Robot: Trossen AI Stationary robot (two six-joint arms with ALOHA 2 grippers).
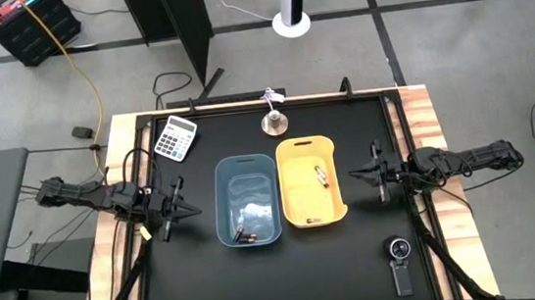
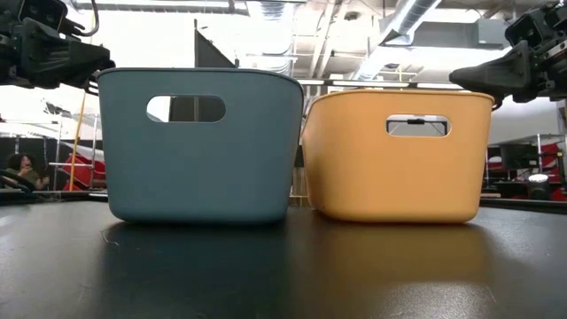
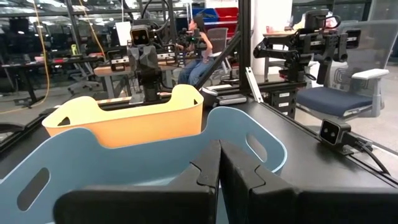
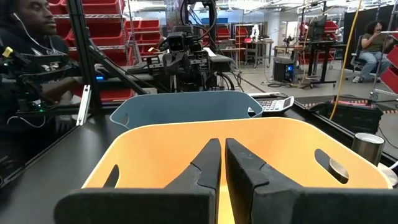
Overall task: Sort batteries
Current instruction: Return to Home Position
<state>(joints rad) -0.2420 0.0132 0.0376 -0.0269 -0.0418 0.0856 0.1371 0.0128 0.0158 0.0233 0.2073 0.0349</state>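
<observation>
The left end effector [image 1: 195,212] hovers just beside the blue bin [image 1: 220,189], fingers closed together and empty. Dark batteries [image 1: 246,237] lie inside that bin, past its wall. The right end effector [image 1: 353,172], likewise closed on nothing, hovers just beside the yellow bin [image 1: 304,143], where silver batteries [image 1: 321,176] lie near its tips.

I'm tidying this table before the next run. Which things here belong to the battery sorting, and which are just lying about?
Part of the job:
- blue bin, holding dark batteries
- yellow bin, holding silver batteries
- left gripper and right gripper, idle on either side of the bins

Lying about:
- calculator
- small metal cup
- black dial gadget
</observation>
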